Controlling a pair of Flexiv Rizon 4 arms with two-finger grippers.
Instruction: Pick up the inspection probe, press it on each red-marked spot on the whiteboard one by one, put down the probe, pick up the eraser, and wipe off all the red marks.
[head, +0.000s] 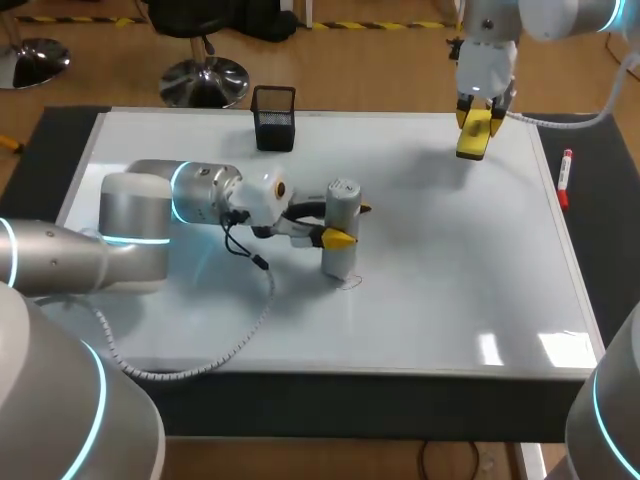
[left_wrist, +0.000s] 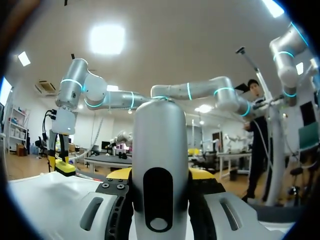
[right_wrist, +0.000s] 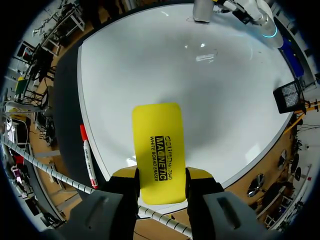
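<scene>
- The left gripper (head: 350, 223) pinches the probe (head: 343, 195) from two sides, at about the middle of its height.
- The probe is a grey cylinder with a rounded top. It stands upright, long axis vertical, and its lower end seems to be a little above the whiteboard (head: 450, 290), near the middle.
- A faint thin mark (head: 350, 284) lies just beside the probe's foot, toward the near edge. I cannot tell its colour, and I see no other marks clearly.
- The right gripper (right_wrist: 161, 176) clamps the yellow eraser (right_wrist: 157, 150) by one end, and the rest points ahead of the fingers.
- The eraser hangs above the far right corner, well apart from the mark. I judge that the wiping must go toward the middle, where the left arm is nearer.
</scene>
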